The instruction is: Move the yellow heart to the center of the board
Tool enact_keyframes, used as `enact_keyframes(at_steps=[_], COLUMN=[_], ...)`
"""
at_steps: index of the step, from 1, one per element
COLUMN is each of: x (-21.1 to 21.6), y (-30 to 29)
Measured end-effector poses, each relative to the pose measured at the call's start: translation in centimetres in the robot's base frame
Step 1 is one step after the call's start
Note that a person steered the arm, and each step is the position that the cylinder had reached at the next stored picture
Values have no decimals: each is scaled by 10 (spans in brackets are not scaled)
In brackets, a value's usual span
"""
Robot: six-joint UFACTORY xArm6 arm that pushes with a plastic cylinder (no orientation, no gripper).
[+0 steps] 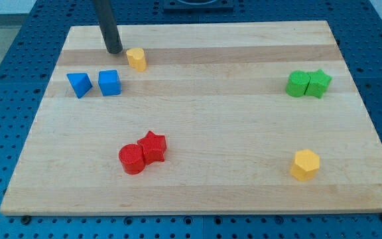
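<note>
The yellow heart (136, 58) sits near the view's top left of the wooden board (211, 119). My tip (114, 50) rests on the board just to the left of the heart, a small gap apart from it. The dark rod rises from the tip toward the view's top edge.
A blue triangle (79, 84) and a blue cube (109, 83) lie below the tip. A red cylinder (132, 159) and a red star (153, 146) touch at bottom centre-left. Two green blocks (308, 83) sit at the right. A yellow hexagon (305, 164) is at bottom right.
</note>
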State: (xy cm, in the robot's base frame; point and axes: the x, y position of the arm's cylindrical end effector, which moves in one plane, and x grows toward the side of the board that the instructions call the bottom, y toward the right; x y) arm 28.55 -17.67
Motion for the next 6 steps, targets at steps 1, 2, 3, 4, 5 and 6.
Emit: enact_keyframes(at_steps=[1,2,3,4,5,6], x=[32,36,-4,-6,45,54], y=[16,64,33,57,99,95])
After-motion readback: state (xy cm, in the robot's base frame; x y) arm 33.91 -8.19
